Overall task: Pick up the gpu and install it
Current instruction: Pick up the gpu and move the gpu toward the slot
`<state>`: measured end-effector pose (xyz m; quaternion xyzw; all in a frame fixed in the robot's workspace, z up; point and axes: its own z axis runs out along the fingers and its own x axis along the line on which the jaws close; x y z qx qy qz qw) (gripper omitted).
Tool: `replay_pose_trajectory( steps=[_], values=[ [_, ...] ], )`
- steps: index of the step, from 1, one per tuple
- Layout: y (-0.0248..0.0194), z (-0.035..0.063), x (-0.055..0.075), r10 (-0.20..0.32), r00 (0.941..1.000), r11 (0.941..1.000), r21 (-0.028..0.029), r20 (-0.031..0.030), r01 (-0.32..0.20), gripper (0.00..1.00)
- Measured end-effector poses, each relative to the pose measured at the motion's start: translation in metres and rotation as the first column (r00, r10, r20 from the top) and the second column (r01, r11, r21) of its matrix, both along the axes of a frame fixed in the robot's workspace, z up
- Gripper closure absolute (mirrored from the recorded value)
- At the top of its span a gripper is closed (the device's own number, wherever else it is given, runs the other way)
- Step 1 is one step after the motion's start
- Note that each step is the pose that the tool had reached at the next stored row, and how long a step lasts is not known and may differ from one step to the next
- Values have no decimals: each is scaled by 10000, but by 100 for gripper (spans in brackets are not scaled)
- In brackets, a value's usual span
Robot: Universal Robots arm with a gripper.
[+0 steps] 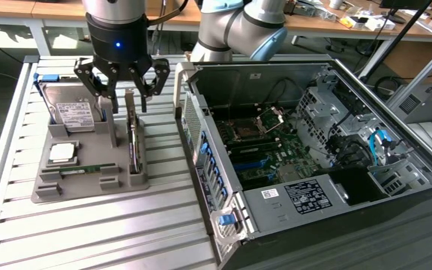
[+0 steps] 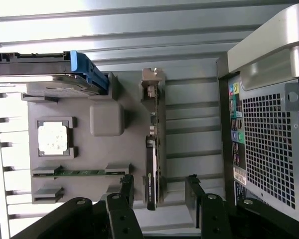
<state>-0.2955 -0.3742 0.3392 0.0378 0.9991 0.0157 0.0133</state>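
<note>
Remote station entry. I am watching the gripper (image 1: pixel 126 97) hanging above the grey parts tray (image 1: pixel 88 194), which is sitting on the slatted metal table (image 1: pixel 88 236). The jaws are standing wide apart and are grasping nothing.

The gpu (image 1: pixel 133 140) is standing upright on its long edge in a slot of the tray, on the side nearest the open computer case (image 1: pixel 298 146). In the exterior view the gripper is lining up over the card. I cannot tell how high above it the gripper is hanging.

From the wrist view I am looking down on the gpu (image 2: pixel 153 144) as a thin dark strip, with its silver bracket (image 2: pixel 152 82) at one end. The gripper (image 2: pixel 159 188) is framing the strip. One of the fingers (image 2: pixel 127 186) is showing on each side of the card, with bare gaps between them and it. No contact is showing.

Other items I am logging in the tray:
- The hard drive (image 1: pixel 73 112) with its white label is leaning in its cradle, toward the exterior view's left of the gpu.
- The square processor (image 1: pixel 62 152) is lying flat, nearer the camera than the hard drive.
- The green RAM stick (image 1: pixel 85 167) is lying just beside the processor.

The case is lying on its side with its motherboard (image 1: pixel 261 146) exposed.
</note>
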Motion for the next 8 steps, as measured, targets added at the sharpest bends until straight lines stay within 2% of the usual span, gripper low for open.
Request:
replay_pose_trajectory(
  steps=[8],
  values=[
    [12, -31, -3, 0, 10000, 10000, -1, -1, 0, 46]
  ],
)
